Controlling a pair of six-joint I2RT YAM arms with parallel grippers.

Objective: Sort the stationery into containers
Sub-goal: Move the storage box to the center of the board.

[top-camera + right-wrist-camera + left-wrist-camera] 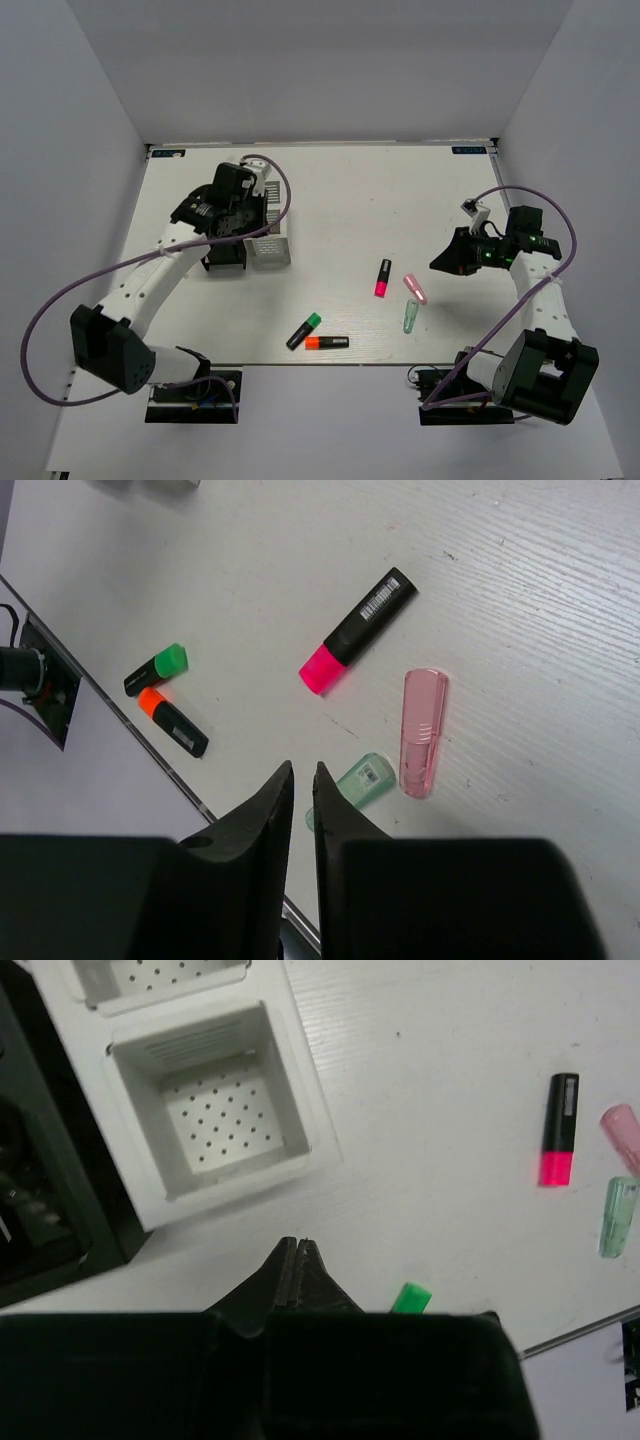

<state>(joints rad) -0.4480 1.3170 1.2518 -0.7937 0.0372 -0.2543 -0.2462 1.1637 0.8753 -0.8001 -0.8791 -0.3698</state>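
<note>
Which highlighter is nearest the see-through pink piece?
The pink-ended highlighter. It lies beside that piece; the green highlighter and orange highlighter lie together, farther off.

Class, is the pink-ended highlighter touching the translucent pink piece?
Apart. The right wrist view shows bare table between the pink-ended highlighter and the translucent pink piece.

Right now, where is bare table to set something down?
Free: between the white holder and the pink highlighter, and the far strip beyond both. Crowded: near edge, around the green highlighter, orange highlighter, translucent pink piece, green piece.

White table (340, 190); highlighters (383, 277), caps (415, 289), holders (268, 250).
</note>
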